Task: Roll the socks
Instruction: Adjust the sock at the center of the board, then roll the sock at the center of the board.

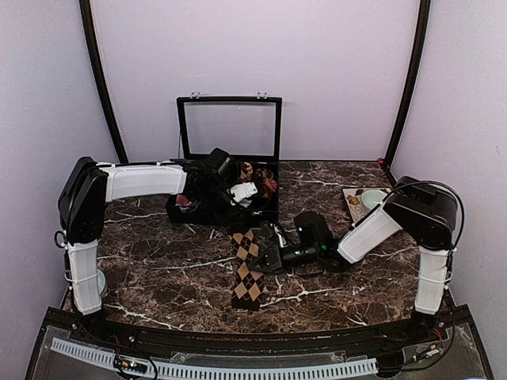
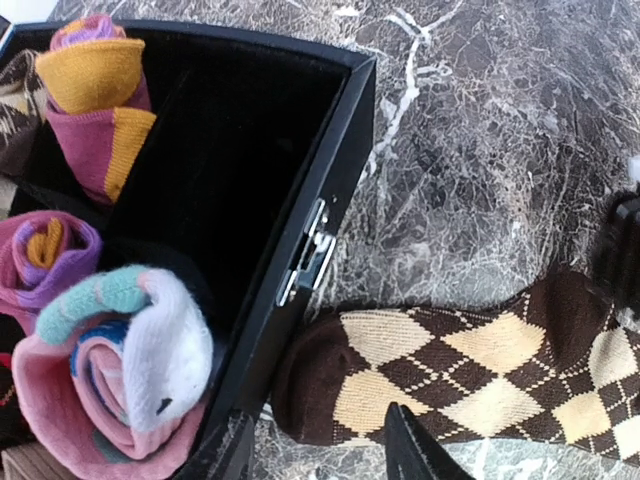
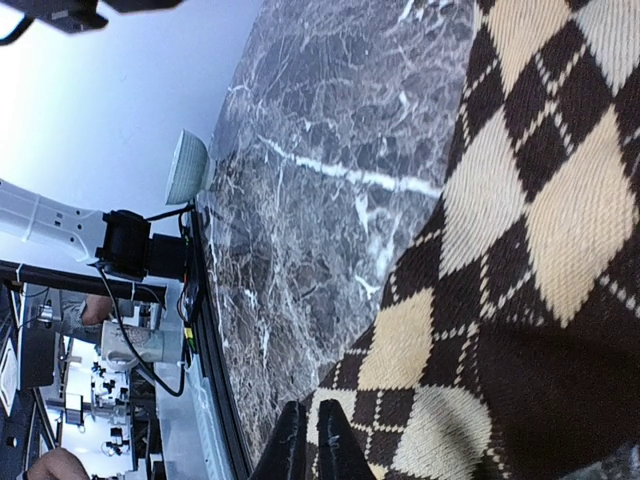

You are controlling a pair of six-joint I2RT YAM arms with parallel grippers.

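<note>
A brown-and-beige diamond sock [image 1: 248, 273] lies flat on the marble table, its brown toe [image 2: 320, 385] just outside the black box [image 2: 340, 170]. Inside the box sit a magenta-and-orange roll [image 2: 95, 95] and a magenta-purple roll [image 2: 50, 255]. My left gripper [image 2: 320, 455] hangs open over the box's front edge and the sock's toe, holding nothing. At the sock's right edge my right gripper [image 3: 315, 450] has its fingers almost together, with a sliver of the sock's fabric between them; in the top view it sits at mid-sock [image 1: 273, 255].
A pink, teal and white sock roll [image 2: 130, 370] fills the box's near corner. The box lid [image 1: 230, 127] stands upright behind. A pale green dish [image 1: 371, 198] rests on a mat at the right. The table's front rail [image 1: 238, 336] runs along the near side.
</note>
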